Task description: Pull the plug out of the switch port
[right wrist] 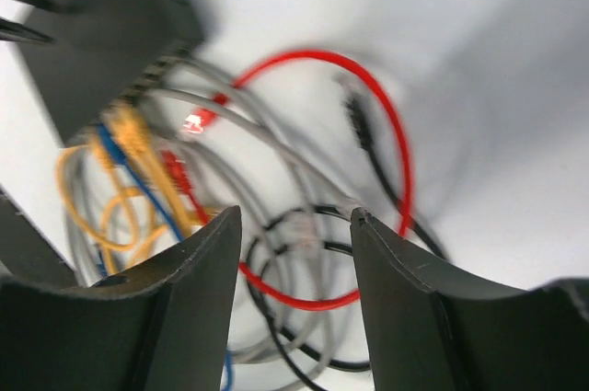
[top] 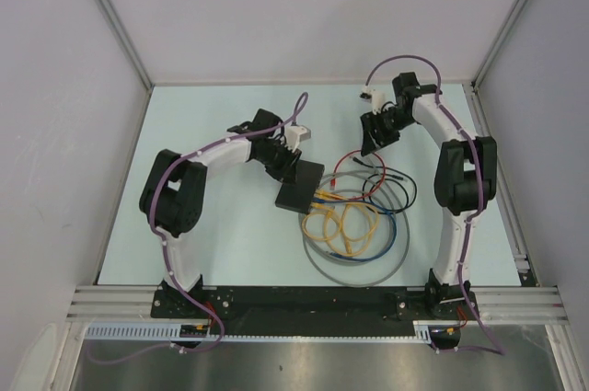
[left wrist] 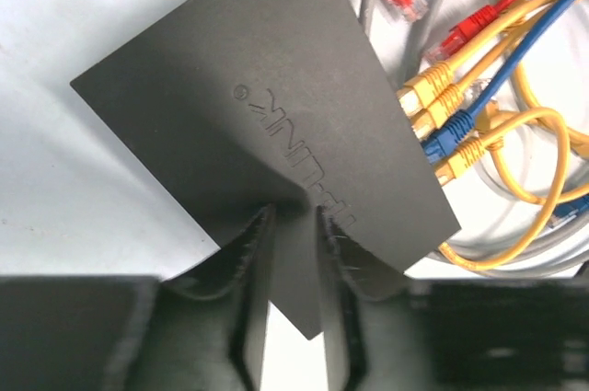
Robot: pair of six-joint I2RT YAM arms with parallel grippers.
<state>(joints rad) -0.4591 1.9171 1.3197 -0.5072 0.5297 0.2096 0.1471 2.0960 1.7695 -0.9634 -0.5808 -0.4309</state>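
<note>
ports: hidden under switch (left wrist: pixel 267 115) top face, left wrist
cables (right wrist: pixel 138 147): blurred, right wrist
plugs (top: pixel 328 191): too small, top view

Between the fingers (left wrist: pixel 250 262) of the left gripper (left wrist: pixel 294 221), which are dull black plastic with rough inner faces: the switch (left wrist: pixel 267 124), a matt charcoal casing, finely grained, logo in relief. Right of those fingertips: cables (left wrist: pixel 543 133) in glossy plastic sheaths, with plugs (left wrist: pixel 411 6) tipped in clear plastic. Right gripper (right wrist: pixel 294 225): smooth black plastic, faint sheen. Table (left wrist: pixel 74 189) beneath: smooth, pale, slightly glossy.
</note>
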